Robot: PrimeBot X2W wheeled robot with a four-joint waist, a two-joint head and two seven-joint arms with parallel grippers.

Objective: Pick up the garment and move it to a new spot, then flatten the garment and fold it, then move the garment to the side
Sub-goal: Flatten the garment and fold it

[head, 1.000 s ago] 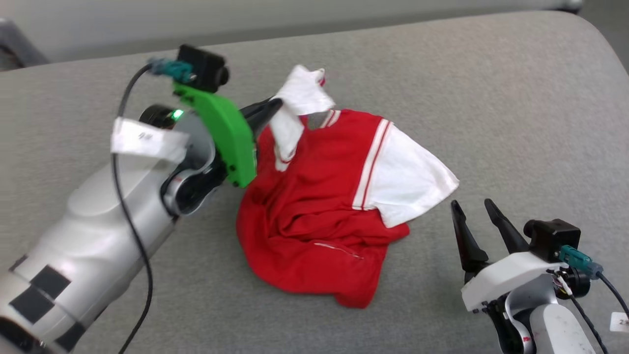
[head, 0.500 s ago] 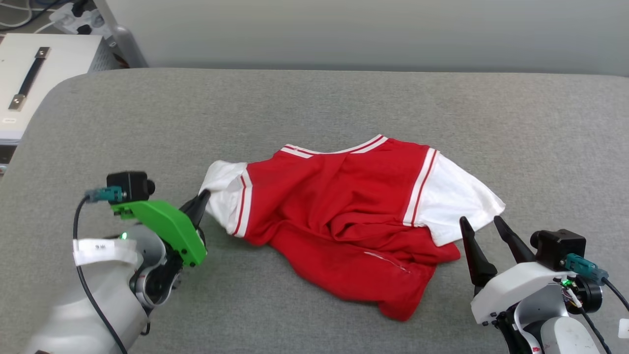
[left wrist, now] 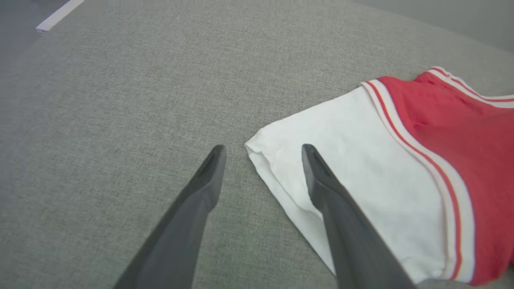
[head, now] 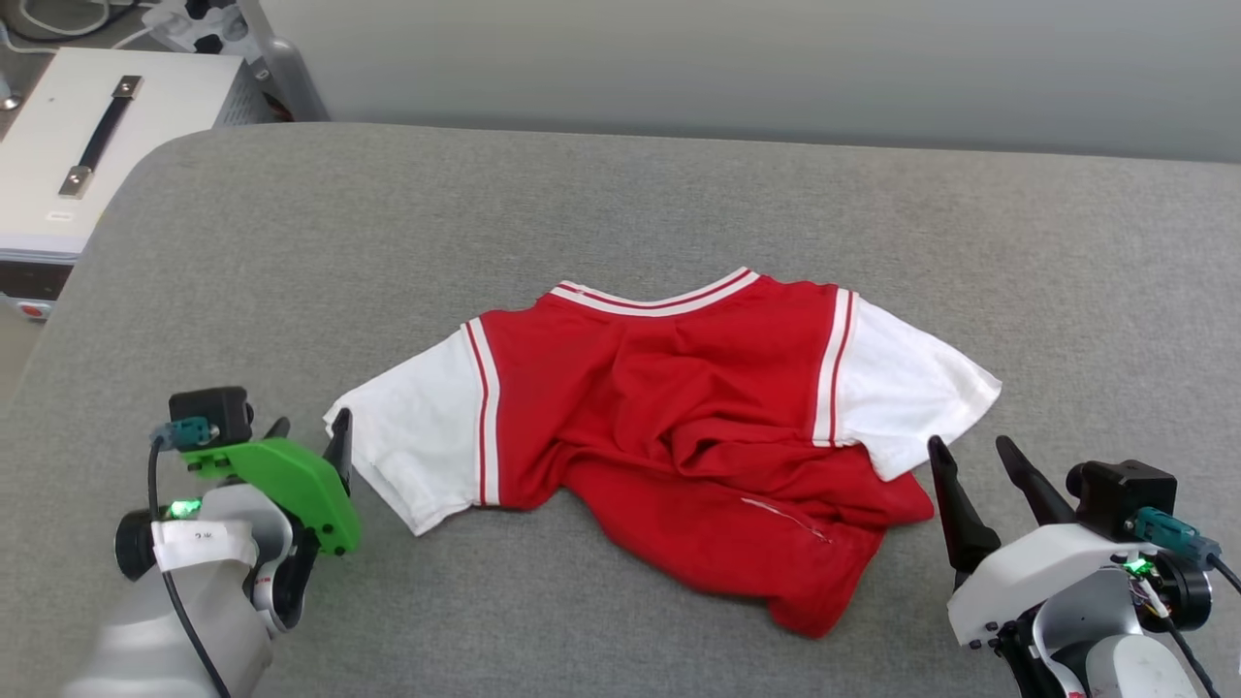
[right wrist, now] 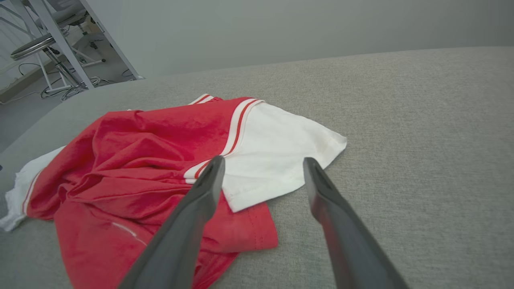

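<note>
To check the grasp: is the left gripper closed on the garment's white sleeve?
No. In the left wrist view the left gripper stands open, and the garment's white sleeve lies flat on the grey surface.

The garment (head: 679,388) is thin cloth: the red body is soft and creased with a slight sheen, and the white sleeves are more matt. The counter (head: 620,194) is covered with grey woven cloth, matt and a little rough. Both the left claw (head: 312,424) and the right claw (head: 970,444) look like dark matt plastic, and the green bracket (head: 281,475) like smooth plastic
</note>
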